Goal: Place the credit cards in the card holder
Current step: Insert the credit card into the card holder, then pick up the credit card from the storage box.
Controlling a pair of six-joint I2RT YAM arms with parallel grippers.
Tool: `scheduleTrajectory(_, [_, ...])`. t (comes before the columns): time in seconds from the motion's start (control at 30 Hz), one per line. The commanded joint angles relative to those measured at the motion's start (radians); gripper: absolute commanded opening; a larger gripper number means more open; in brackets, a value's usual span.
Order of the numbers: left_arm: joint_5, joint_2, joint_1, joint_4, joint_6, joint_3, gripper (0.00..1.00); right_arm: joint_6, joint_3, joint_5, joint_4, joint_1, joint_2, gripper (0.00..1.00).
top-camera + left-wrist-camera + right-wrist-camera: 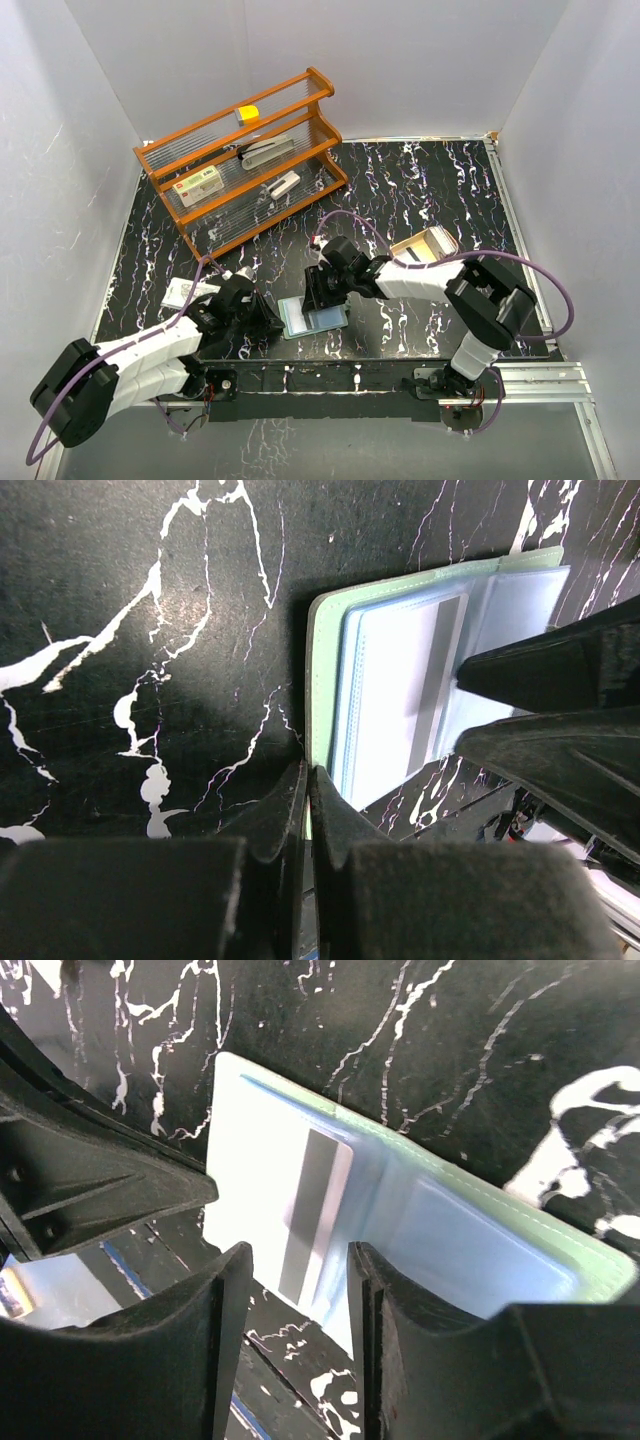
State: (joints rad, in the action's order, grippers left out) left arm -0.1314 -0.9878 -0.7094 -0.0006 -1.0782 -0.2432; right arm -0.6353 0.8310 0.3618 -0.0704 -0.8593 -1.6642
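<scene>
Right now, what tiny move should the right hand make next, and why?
Probably lift the right hand straight up, away from the card holder. Its fingers stand apart over the striped credit card, which lies flat on the holder's pale inner page, so it seems to grip nothing. The shut left hand sits at the holder's edge.

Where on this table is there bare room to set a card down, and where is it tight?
Widest bare marble: far right, between the rack, the tray and the back wall. A smaller strip runs left, between rack and the card. Tight around the holder, where both arms meet.
</scene>
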Motion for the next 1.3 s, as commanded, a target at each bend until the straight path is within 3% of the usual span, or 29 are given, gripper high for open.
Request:
scheduleTrajectory(0.0, [0.016,-0.025,-0.001,-0.05,0.014,-0.031,0.0,0.122,0.078,-0.085,-0.142,0.011,0.08,0.45])
scheduleTrajectory(0.07, [0.012,-0.041,0.0,-0.049,0.037,-0.054,0.0,0.17,0.109,-0.1,-0.202,0.016,0.092,0.5])
scheduleTrajectory(0.5, [-0.075,-0.145,-0.001,0.038,0.104,-0.093,0.0,0.436,0.371,-0.391,-0.541,0.165,0.077,0.58])
scheduleTrajectory(0.93, [0.032,-0.12,0.002,-0.088,0.112,-0.132,0.0,0.513,0.422,-0.837,-0.724,0.301,0.063,0.65])
scheduleTrajectory(1.07, [0.027,-0.1,0.002,-0.092,0.11,-0.146,0.1,0.513,0.429,-0.981,-0.782,0.317,0.046,0.66])
scheduleTrajectory(1.27, [0.005,-0.074,0.002,-0.115,0.14,-0.182,0.42,0.507,0.424,-1.105,-0.771,0.385,0.017,0.7])
